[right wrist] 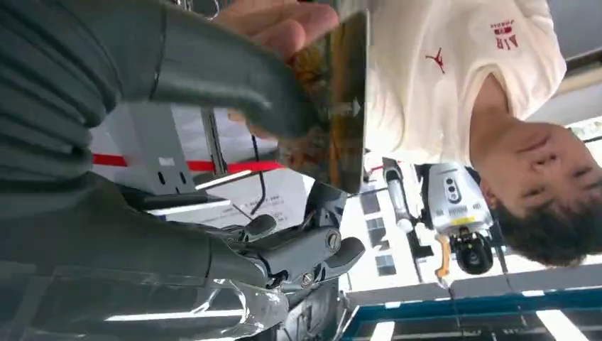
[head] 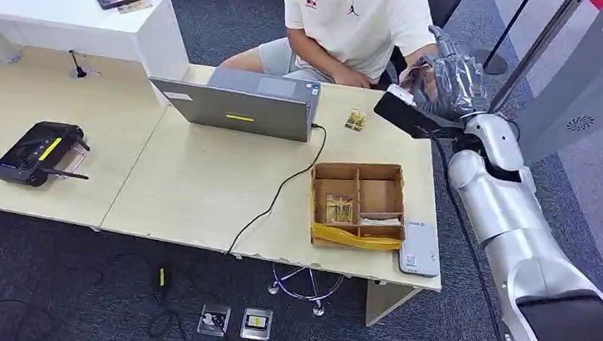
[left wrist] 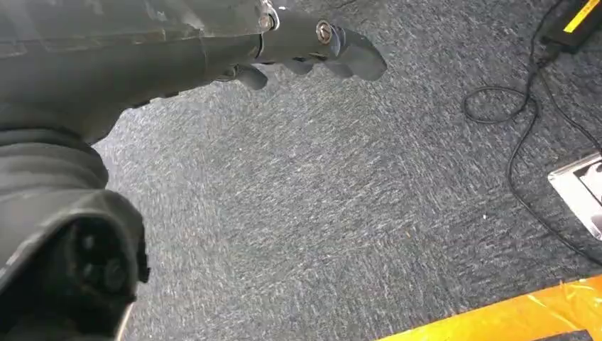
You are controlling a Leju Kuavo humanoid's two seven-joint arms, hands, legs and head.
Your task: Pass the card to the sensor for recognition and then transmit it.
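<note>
The card (right wrist: 334,106) is held by the right hand (head: 450,85), raised at two o'clock of the cardboard tray (head: 359,170), offered toward the seated person's hand (right wrist: 280,25), which touches it, apparently for handover. The left hand (left wrist: 312,50) hangs empty, fingers loosely extended.

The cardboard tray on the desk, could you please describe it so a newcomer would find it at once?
Start at the pale wooden desk and go to its near right corner, in front of the grey laptop. There sits the cardboard tray, beside a flat white device at the desk's edge. It alone is brown, open-topped and split into compartments, with a yellow strip along its near side.
</note>
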